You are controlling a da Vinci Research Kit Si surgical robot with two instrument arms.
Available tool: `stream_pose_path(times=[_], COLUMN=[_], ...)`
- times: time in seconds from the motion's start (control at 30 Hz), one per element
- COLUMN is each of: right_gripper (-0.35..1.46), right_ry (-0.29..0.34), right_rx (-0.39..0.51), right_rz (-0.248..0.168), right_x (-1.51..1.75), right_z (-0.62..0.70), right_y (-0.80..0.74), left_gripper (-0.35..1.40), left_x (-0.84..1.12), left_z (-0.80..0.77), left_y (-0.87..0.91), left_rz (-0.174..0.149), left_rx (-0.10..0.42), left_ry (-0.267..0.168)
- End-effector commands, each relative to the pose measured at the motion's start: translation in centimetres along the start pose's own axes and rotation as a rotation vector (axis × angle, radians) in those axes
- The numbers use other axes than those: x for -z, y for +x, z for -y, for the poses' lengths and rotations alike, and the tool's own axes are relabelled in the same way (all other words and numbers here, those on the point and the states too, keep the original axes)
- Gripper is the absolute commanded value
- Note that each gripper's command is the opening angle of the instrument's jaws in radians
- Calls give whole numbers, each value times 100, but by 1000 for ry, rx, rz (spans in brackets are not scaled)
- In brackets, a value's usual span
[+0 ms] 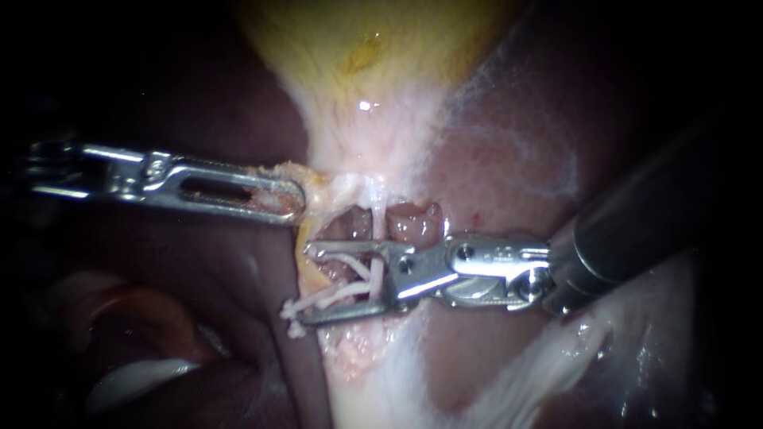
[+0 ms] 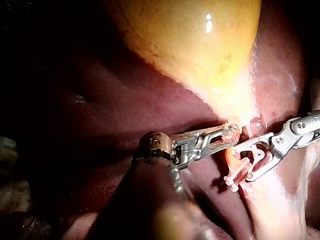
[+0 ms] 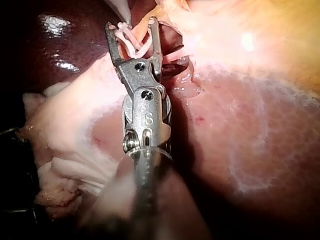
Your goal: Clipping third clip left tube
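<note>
My left instrument (image 1: 278, 197) comes in from the left, its slotted jaws shut on pale tissue at the neck of the yellow gallbladder (image 1: 373, 40). The right instrument (image 1: 302, 284) reaches in from the right. Its jaws stand open on either side of the left tube (image 1: 355, 225). White clips (image 1: 342, 290) lie across that tube between the jaws. In the left wrist view my left instrument (image 2: 230, 134) grips beside the right instrument (image 2: 241, 164) and the clips (image 2: 235, 179). The right wrist view shows the right instrument (image 3: 131, 24) straddling the clips (image 3: 132, 42).
Dark red liver (image 1: 509, 159) surrounds the dissected window. A second pale tube stands just to the right of the left tube. Pale fatty tissue (image 1: 381, 373) runs down below the jaws. The gallbladder (image 2: 190, 40) bulges above both instruments.
</note>
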Motion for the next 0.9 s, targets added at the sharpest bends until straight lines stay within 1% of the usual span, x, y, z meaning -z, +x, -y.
stream_pose_path(times=[0.03, 0.3, 0.57, 0.9], right_gripper=[50, 50, 50, 50], right_ry=[-1, 2, 0, -1], right_rx=[0, 5, -19, -48], right_rz=[0, 0, 0, -1], right_x=[0, -1, 3, 6], right_z=[0, -2, -11, -17], right_y=[0, -1, -5, -10], left_gripper=[-35, -35, -35, -35], left_x=[0, 0, 1, 1], left_z=[0, 0, 1, 1], left_y=[0, 0, 0, 0], left_rz=[0, 0, 0, 0], left_rx=[0, 0, 0, 0], left_ry=[0, 0, 0, 0])
